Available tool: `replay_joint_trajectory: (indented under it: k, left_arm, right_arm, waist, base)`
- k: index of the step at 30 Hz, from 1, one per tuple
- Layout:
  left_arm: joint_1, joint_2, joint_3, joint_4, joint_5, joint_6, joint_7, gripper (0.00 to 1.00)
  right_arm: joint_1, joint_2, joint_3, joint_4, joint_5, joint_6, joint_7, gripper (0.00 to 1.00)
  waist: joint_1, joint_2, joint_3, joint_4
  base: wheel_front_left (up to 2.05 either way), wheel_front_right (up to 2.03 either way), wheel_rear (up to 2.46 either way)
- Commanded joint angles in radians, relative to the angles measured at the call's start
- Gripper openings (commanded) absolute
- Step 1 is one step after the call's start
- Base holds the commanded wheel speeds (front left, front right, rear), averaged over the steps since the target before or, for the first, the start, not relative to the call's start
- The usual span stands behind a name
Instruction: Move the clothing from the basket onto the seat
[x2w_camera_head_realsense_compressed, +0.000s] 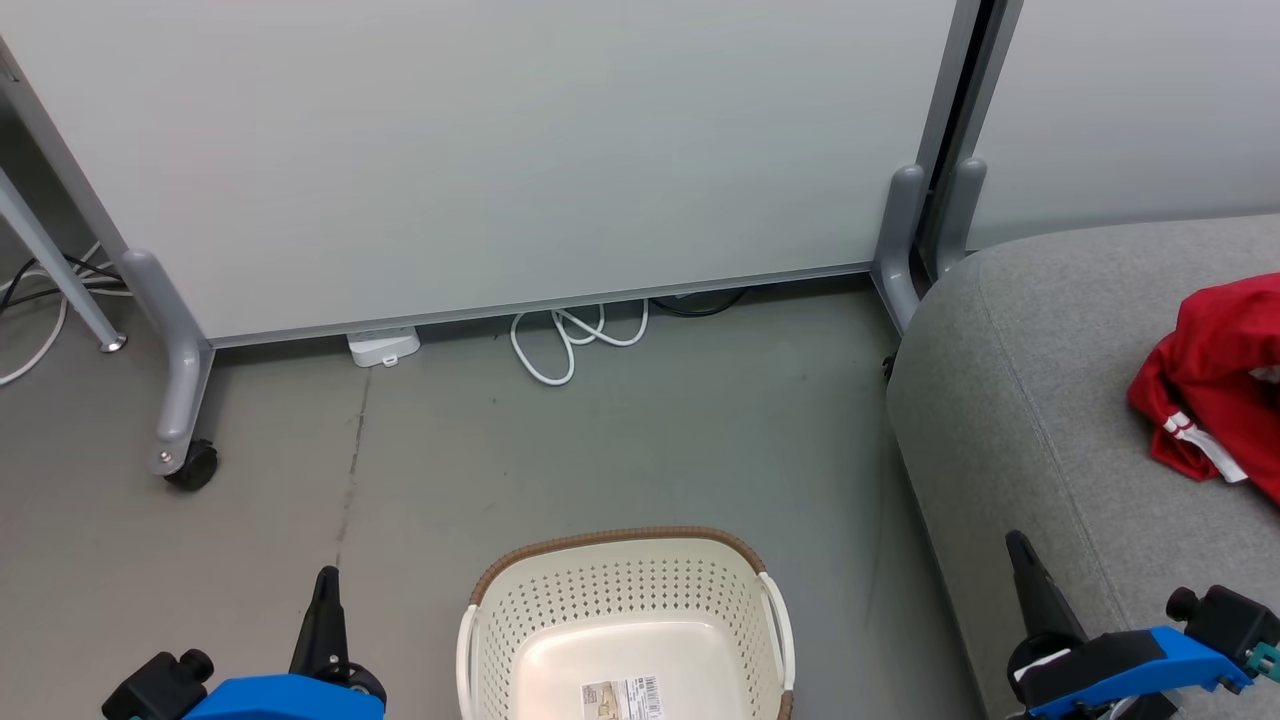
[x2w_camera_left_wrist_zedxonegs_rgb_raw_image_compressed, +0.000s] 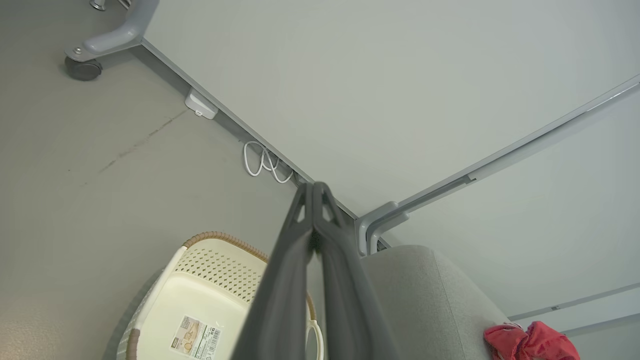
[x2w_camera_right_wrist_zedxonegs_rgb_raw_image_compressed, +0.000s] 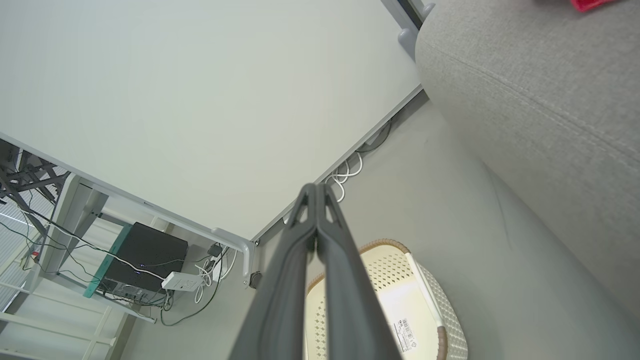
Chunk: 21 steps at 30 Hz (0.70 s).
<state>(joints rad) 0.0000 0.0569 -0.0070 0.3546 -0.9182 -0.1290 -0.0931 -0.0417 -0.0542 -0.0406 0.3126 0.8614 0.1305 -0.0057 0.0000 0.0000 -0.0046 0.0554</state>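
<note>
Plainly, the left gripper (x2w_camera_left_wrist_zedxonegs_rgb_raw_image_compressed: 313, 189) is seen with its two long dark fingers pressed together and nothing between them, and the right gripper (x2w_camera_right_wrist_zedxonegs_rgb_raw_image_compressed: 316, 189) is closed in the same way, likewise empty. Both are held well above the floor, one on either side of the cream-white perforated plastic basket with the brown woven-look rim (x2w_camera_head_realsense_compressed: 620, 537), which is set on the grey floor (x2w_camera_head_realsense_compressed: 600, 450). The right one is poised just beside the rounded edge of the large grey fabric-upholstered seat (x2w_camera_head_realsense_compressed: 1040, 400). What is shown of the basket's inside is bare, apart from a printed label (x2w_camera_head_realsense_compressed: 622, 695) on its bottom. The bright red clothing with white trim (x2w_camera_head_realsense_compressed: 1215, 370) is found bunched on top of the seat, well apart from the basket and cut off by the head view's right border.

The task is judged to be finished or nearly so, and most of the risk is attached to needless further motion. Whether one garment or two are contained in the red heap cannot be told, and the basket's near part is cut off or hidden by fingers, so a garment could be overlooked there. If an empty basket is reached into, the light plastic could be struck or shoved by the closed fingers. If the right arm is swung across the seat, the heap could be caught and dragged off. Should the base be rolled forward, the looped white cable (x2w_camera_head_realsense_compressed: 570, 345) could be run over.
</note>
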Motion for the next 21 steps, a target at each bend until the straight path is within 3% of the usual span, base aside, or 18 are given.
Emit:
replay_joint_trajectory:
  k: [1, 21]
  left_arm:
    - [-0.029, 0.007, 0.01, -0.017, -0.031, -0.001, 0.007, 0.0]
    - [-0.056, 0.008, 0.039, -0.047, -0.236, -0.002, 0.064, 0.0]
  right_arm:
    - [-0.028, 0.001, -0.006, -0.016, 0.033, 0.0, 0.005, 0.0]
    - [-0.042, 0.002, -0.027, -0.034, 0.249, 0.0, 0.04, 0.0]
  waist:
    - [0.0, 0.0, 0.0, -0.001]
    - [0.0, 0.0, 0.002, -0.014]
  base:
    - [0.0, 0.0, 0.0]
    - [0.0, 0.0, 0.0]
